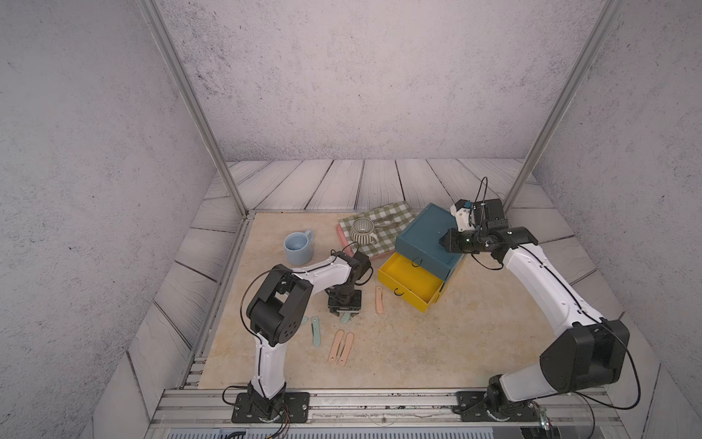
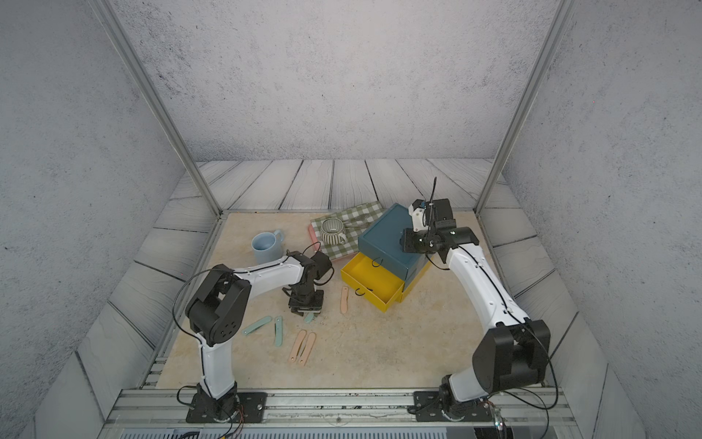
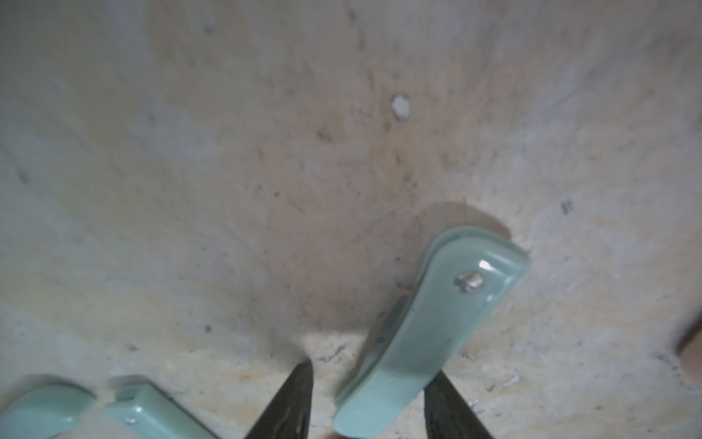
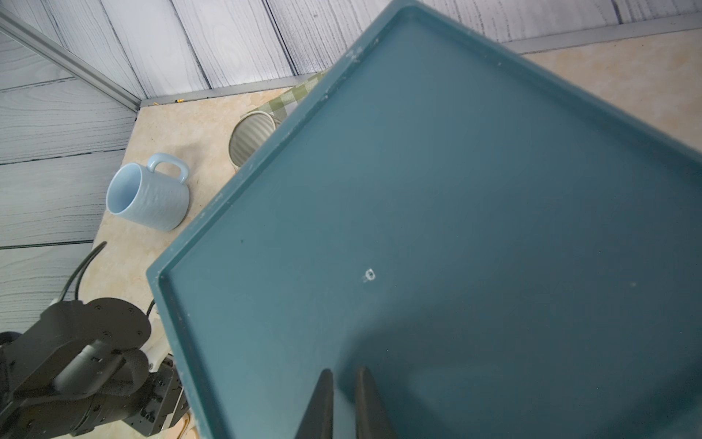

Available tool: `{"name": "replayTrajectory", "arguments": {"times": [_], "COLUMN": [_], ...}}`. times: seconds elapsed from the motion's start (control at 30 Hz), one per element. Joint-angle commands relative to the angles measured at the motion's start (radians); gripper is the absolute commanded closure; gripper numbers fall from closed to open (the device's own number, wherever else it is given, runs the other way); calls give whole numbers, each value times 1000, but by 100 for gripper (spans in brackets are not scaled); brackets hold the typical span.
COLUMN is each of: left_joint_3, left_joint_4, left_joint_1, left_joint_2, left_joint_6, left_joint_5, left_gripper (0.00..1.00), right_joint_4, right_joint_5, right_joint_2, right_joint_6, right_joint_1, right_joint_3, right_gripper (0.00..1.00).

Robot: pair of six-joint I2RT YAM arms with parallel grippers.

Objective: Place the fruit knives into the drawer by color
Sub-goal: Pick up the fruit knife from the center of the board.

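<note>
At lower centre the left gripper (image 1: 345,314), jaws apart, straddles a mint knife (image 3: 429,334), probably to lift it; the right gripper (image 4: 345,370), almost together, seems to steady the drawer (image 1: 425,235).

No lettering, number, label or brand can be read in any view (a small pale mark (image 4: 369,274), mid-frame in the right wrist view on the recessed top of the teal-blue boxy three-drawer chest (image 4: 475,182), is too blurred to tell).
</note>
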Motion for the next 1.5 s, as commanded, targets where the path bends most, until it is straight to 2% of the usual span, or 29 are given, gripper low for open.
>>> {"name": "replayTrajectory", "arguments": {"times": [0.0,0.6,0.77,0.9,1.0,1.47], "left_joint_3": [17,26,24,-9,-25,-16], "left_joint_4": [-13,47,63,101,115,34], "left_joint_1": [9,0,-5,-5,-5,-5], "left_joint_2": [46,105,116,96,71,-122], "left_joint_6": [45,99,114,108,95,29], "left_joint_5": [-38,-4,-12,-12,-18,-58], "left_gripper": [50,58,70,89,95,97], "right_joint_4": [-299,-299,-301,-305,-305,-304], "right_joint_5": [65,65,62,66,65,68], "right_joint_2": [86,91,89,89,88,92], "right_joint_6": [4,4,4,3,3,1], "right_joint_1": [2,2,2,2,2,2], "right_joint_3": [-86,-88,-86,-85,-83,-87], "right_gripper": [85,84,84,84,84,84]}}
